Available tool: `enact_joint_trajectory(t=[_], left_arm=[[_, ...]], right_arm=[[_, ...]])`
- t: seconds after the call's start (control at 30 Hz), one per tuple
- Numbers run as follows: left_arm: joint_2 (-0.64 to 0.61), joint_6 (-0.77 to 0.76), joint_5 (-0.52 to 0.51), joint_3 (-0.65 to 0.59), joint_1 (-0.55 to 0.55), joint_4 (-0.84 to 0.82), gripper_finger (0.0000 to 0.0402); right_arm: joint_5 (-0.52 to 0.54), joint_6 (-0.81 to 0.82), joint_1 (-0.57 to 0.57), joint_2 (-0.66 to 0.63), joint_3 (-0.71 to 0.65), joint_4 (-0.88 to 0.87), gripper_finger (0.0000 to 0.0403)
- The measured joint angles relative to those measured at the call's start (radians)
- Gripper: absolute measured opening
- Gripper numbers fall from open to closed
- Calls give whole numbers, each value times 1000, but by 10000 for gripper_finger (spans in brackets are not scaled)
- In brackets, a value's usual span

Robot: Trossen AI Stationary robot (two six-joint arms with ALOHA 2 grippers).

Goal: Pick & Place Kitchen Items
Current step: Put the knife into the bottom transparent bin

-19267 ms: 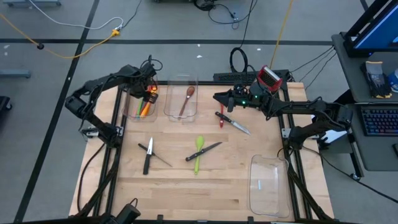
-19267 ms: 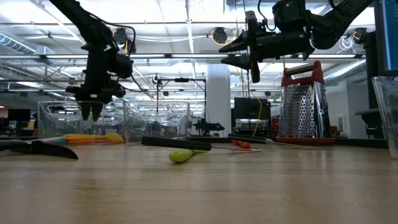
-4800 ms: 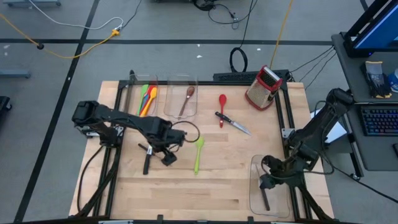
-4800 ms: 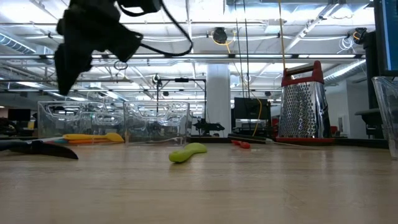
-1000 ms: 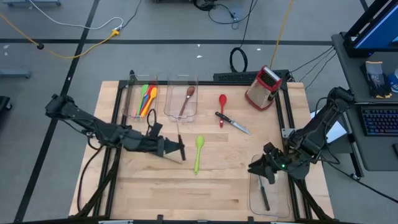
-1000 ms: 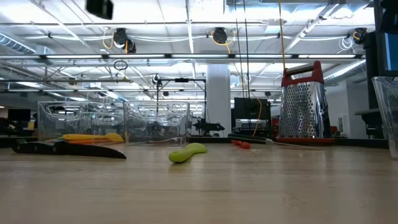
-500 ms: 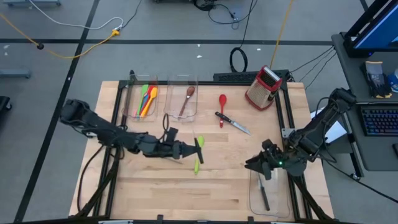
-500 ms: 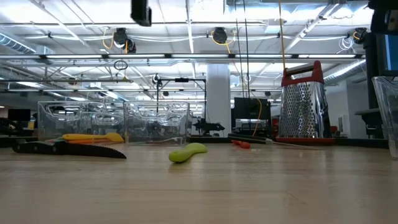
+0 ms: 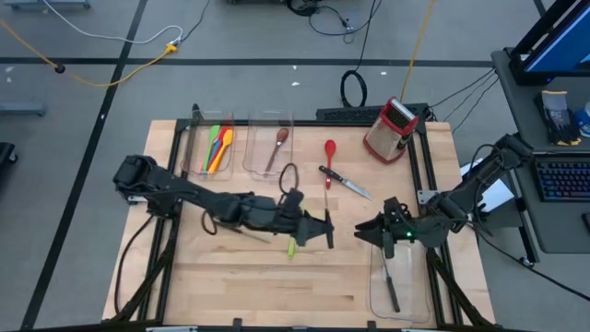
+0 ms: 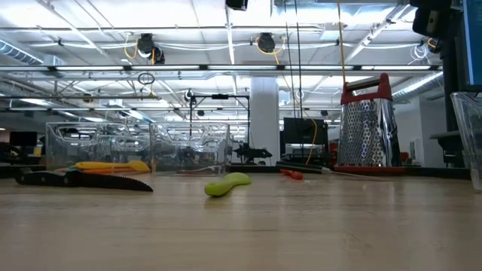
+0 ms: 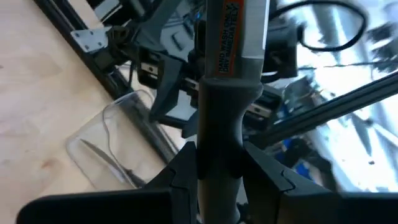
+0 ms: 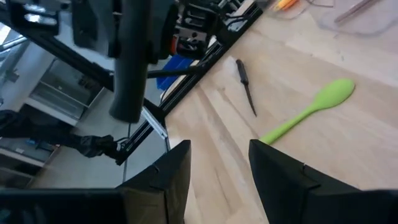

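near bin (image 9: 378,281): one knife (image 9: 391,288) in | right gripper (image 9: 361,233) jaws apart, empty | left gripper (image 9: 327,231) clamped on black-handled knife (image 11: 227,68), mid-table | left: green spoon (image 9: 292,242), small knife (image 12: 245,84), red spoon (image 9: 329,159), far knife (image 9: 347,183)

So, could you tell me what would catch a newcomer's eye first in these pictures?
Most likely the two arms meeting over mid-table: the left tool grips a black-handled knife directly in front of the open right tool. After that, the red-and-silver grater at the table's back right, and the bright spoons in the clear bin at back left.
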Motion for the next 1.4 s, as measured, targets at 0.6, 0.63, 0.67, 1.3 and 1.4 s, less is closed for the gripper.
enact_joint_trajectory(t=[0.6,0.63,0.67,1.3,1.4], left_arm=[[47,27,-30,92,56,-141,83],[55,20,-41,93,56,-130,83],[57,17,-47,94,56,-134,83],[88,30,-34,92,92,-118,83],[88,33,-25,92,96,-116,83]], right_arm=[[-106,-51,-87,0,0,83,155],[-106,-64,-94,0,0,89,155],[-107,-80,-100,1,0,100,155],[-234,-184,-228,54,0,132,172],[-250,-186,-248,75,0,174,191]])
